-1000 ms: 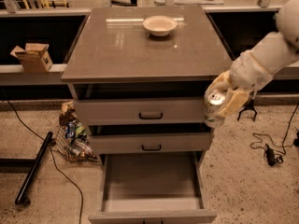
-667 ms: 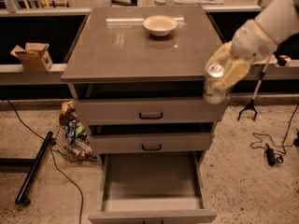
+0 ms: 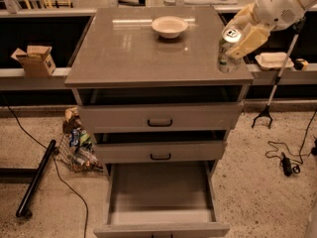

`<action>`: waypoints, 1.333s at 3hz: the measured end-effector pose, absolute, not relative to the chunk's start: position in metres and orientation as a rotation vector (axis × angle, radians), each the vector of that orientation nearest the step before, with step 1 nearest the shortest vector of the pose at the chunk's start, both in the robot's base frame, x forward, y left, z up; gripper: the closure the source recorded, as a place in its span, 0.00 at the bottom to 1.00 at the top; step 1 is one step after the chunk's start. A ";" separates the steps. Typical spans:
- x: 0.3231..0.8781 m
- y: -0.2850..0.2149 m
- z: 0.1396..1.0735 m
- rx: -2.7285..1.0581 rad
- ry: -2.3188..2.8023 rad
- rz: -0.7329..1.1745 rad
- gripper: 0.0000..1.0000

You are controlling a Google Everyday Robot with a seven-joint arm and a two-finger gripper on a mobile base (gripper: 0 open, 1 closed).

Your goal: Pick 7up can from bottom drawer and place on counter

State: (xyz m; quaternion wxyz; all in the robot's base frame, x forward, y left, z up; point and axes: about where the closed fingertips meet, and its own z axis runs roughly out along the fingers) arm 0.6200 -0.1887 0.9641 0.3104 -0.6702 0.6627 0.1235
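The 7up can (image 3: 228, 50), silver lid up and whitish-green body, is upright in my gripper (image 3: 239, 37) at the right front part of the counter (image 3: 133, 48). The can's base is level with or just above the counter surface near its right edge. The gripper's pale fingers (image 3: 250, 37) are shut around the can's upper half. The arm comes in from the upper right. The bottom drawer (image 3: 161, 192) is pulled open below, its grey floor bare.
A cream bowl (image 3: 169, 26) sits at the counter's back centre. Two shut drawer fronts with black handles (image 3: 159, 122) are above the open drawer. A cardboard box (image 3: 33, 59) is at left, a litter pile (image 3: 77, 143) and cables on the floor, a black stand (image 3: 265, 114) at left.
My gripper has lifted the can up from beside the top drawer's right end to counter height and a little over the counter's right edge.
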 end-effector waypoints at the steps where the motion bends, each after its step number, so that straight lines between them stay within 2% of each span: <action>1: 0.627 -0.186 0.965 -1.751 1.741 0.313 1.00; 3: 0.679 -0.178 0.958 -1.451 1.980 0.274 1.00; 4: 0.697 -0.180 0.934 -1.261 2.121 0.362 1.00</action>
